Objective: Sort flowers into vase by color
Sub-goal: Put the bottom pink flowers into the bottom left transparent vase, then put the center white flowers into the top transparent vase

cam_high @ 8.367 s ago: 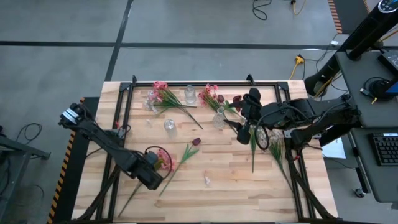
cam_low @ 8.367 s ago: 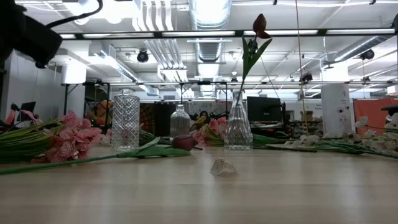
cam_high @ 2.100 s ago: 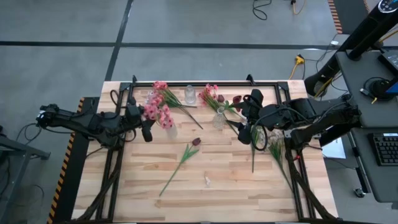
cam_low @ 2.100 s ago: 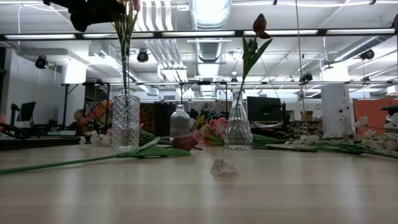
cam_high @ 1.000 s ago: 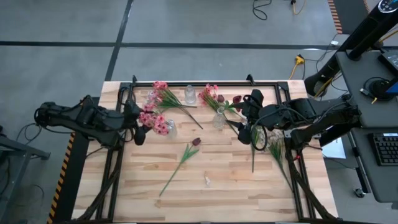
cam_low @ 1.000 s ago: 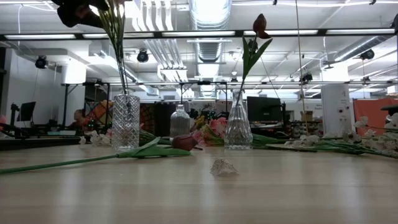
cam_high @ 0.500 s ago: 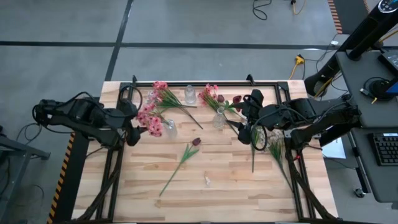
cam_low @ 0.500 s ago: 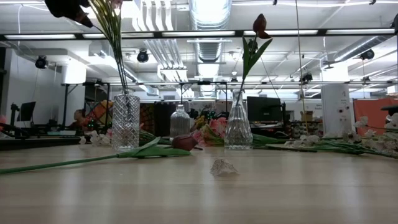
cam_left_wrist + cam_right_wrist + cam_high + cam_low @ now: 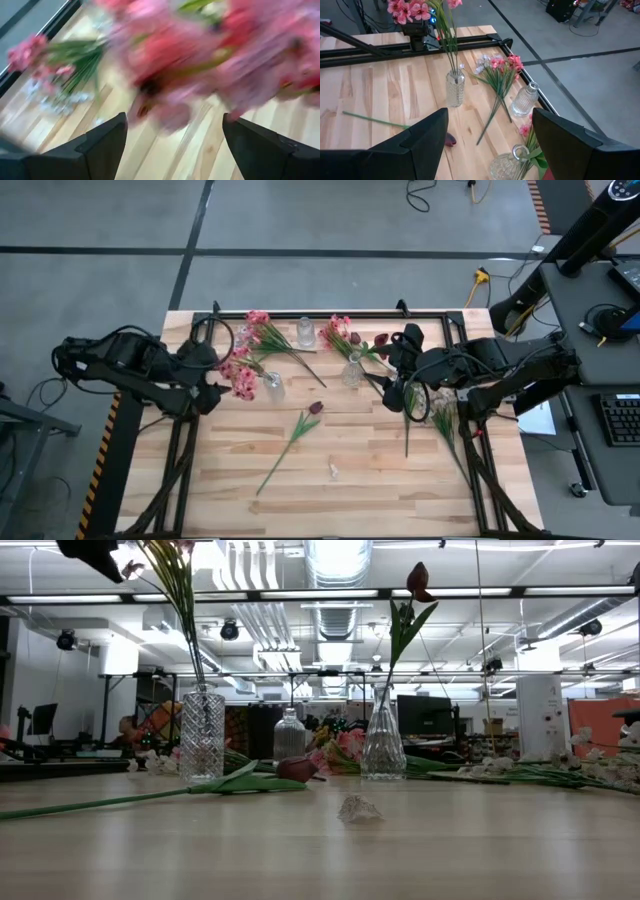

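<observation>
Above, we note pink flowers (image 9: 240, 376) standing in cut-glass vase (image 9: 272, 387), just beyond left gripper (image 9: 207, 388), fingers wide apart, empty. Right gripper (image 9: 394, 394) fingers likewise spread, empty, beside red-tulip vase (image 9: 351, 373).

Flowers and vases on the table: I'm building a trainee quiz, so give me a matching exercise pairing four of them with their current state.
Things:
1. ribbed vase
2. flared vase
3. small bottle vase
4. loose tulip

States:
A. holds one upright dark red bloom
B. lies flat on the table
C. empty
D. holds pink flowers

Pairs: 1-D, 2-A, 3-C, 4-B.
</observation>
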